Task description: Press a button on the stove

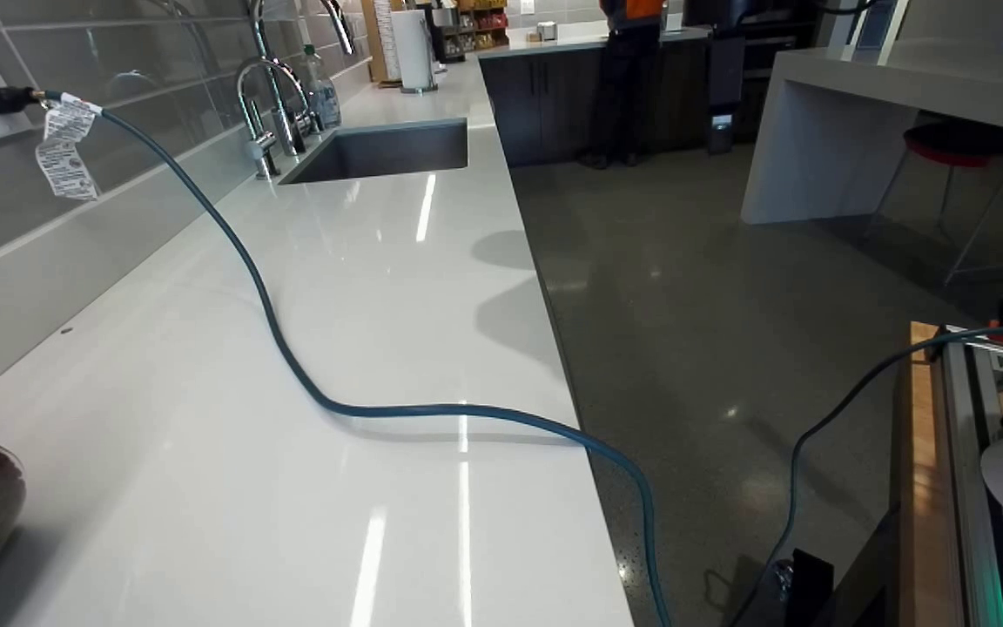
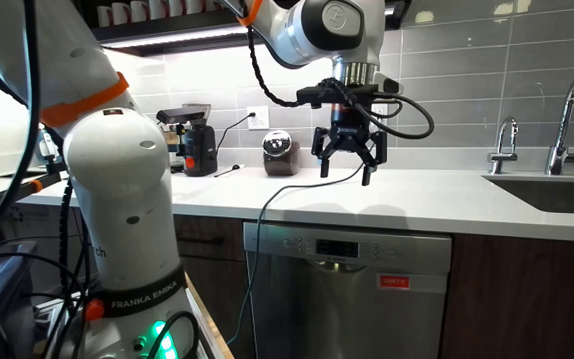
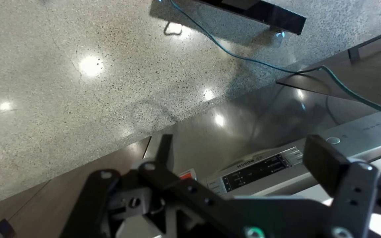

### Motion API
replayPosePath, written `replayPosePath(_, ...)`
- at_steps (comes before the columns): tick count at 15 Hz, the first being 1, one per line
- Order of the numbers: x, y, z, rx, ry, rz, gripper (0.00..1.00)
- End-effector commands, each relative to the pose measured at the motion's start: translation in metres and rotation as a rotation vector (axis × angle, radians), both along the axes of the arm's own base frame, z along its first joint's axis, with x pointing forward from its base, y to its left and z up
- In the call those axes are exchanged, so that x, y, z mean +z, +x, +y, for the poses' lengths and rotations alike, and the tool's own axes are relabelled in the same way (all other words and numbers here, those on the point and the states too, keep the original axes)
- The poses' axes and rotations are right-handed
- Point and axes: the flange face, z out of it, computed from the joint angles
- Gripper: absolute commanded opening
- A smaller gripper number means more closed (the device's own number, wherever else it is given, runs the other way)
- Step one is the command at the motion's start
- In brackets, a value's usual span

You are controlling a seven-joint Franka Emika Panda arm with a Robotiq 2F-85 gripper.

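The arm [image 2: 122, 219] reads FRANKA EMIKA; the dishwasher [image 2: 347, 299], BOSCH, its red label [image 2: 394, 282] DIRTY; the end effector [image 2: 345, 173], apparently ROBOTIQ.

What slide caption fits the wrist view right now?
Open gripper framing a dishwasher control panel, with a teal cable running past.

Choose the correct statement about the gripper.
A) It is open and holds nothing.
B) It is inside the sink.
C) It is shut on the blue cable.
A: the gripper stands open, its jaws wide apart, and in the wrist view the dishwasher shows through the bare gap.
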Motion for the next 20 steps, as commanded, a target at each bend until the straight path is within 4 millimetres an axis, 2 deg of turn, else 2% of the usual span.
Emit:
replayPosePath(1, 0.002, 0.0, 0.0, 0.0, 0.0, -0.003, 1.0)
replayPosePath(5, 0.003, 0.0, 0.0, 0.0, -0.001, -0.005, 1.0)
replayPosePath(6, -0.003, 0.001, 0.003, 0.012, -0.027, -0.003, 1.0)
replayPosePath(12, -0.064, 0.015, 0.012, 0.197, -0.135, 0.092, 1.0)
replayPosePath(15, -0.095, 0.022, 0.011, 0.296, -0.114, 0.079, 1.0)
replayPosePath(20, -0.147, 0.036, 0.004, 0.355, -0.069, 0.067, 1.0)
